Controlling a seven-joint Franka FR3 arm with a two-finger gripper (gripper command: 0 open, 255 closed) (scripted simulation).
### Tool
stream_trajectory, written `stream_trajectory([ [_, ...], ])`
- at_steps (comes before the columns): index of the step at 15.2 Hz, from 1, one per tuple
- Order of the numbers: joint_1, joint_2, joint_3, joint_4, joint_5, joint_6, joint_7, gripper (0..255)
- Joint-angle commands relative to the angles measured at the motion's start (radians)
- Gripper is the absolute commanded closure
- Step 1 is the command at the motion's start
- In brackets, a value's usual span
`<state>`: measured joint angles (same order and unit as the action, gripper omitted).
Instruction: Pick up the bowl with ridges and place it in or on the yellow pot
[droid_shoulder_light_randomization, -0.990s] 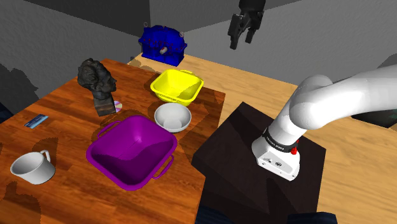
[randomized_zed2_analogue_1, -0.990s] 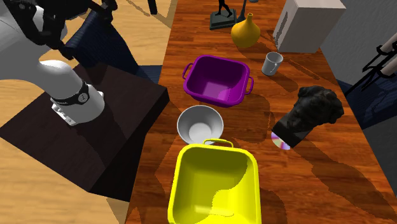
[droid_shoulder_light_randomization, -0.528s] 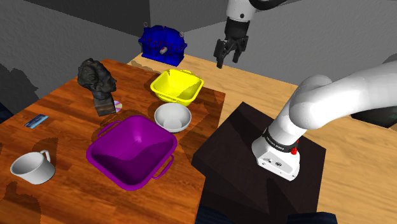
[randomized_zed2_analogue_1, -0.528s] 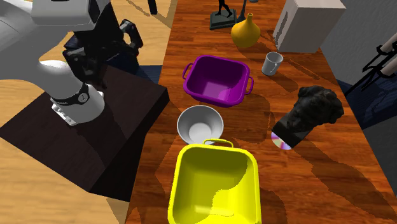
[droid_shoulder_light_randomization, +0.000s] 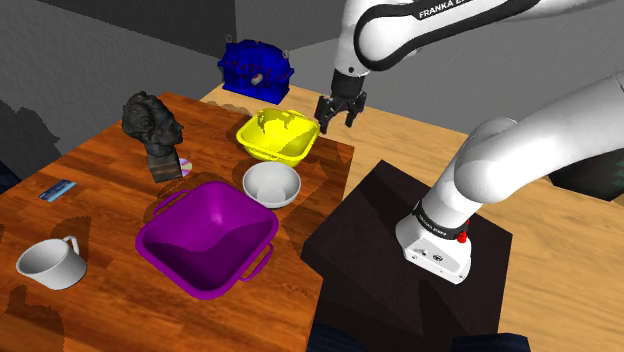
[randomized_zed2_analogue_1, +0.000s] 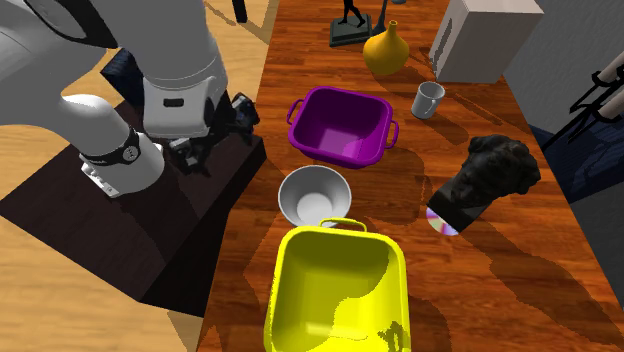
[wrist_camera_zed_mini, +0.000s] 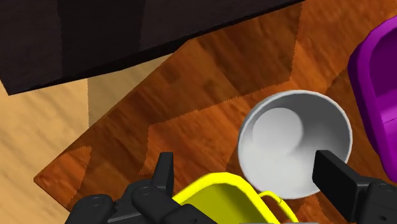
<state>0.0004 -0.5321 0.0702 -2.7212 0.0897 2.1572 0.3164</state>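
The pale grey bowl (droid_shoulder_light_randomization: 271, 185) sits upright on the wooden table (droid_shoulder_light_randomization: 90, 165) between the yellow pot (droid_shoulder_light_randomization: 278, 135) and a purple pot (droid_shoulder_light_randomization: 207, 238). My black gripper (droid_shoulder_light_randomization: 337, 112) hangs open in the air beside the yellow pot's rim, over the table's edge nearest the stand, well above the bowl. In the wrist view the bowl (wrist_camera_zed_mini: 296, 143) lies far below the spread fingers (wrist_camera_zed_mini: 164, 178), with the yellow pot's rim (wrist_camera_zed_mini: 222, 202) close under the gripper (wrist_camera_zed_mini: 251, 181). From the second exterior view the gripper (randomized_zed2_analogue_1: 215, 138) hovers beside the bowl (randomized_zed2_analogue_1: 315, 195) and yellow pot (randomized_zed2_analogue_1: 337, 295). Nothing is held.
A dark bust (droid_shoulder_light_randomization: 150, 125) with a disc (droid_shoulder_light_randomization: 185, 165) at its base, a white mug (droid_shoulder_light_randomization: 50, 263) and a small card (droid_shoulder_light_randomization: 57, 190) share the table; a blue machine part (droid_shoulder_light_randomization: 256, 68) stands beyond its edge. An orange vase (randomized_zed2_analogue_1: 386, 50) and a white box (randomized_zed2_analogue_1: 480, 35) stand at the far end. The dark stand (droid_shoulder_light_randomization: 400, 250) borders the table.
The arm has swung down and toward the shoulder view's left, bringing the gripper from high above the floor to just beside the yellow pot. Its fingers stay open.
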Motion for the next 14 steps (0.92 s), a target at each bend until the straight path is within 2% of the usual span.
stream_trajectory([
  [1, 0.002, 0.077, 0.006, -0.018, 0.018, 0.105, 0.016, 0],
  [9, 0.022, 0.426, 0.015, -0.007, 0.111, 0.467, 0.041, 0],
  [14, 0.033, 0.669, 0.03, 0.063, 0.219, 0.657, 0.006, 0],
])
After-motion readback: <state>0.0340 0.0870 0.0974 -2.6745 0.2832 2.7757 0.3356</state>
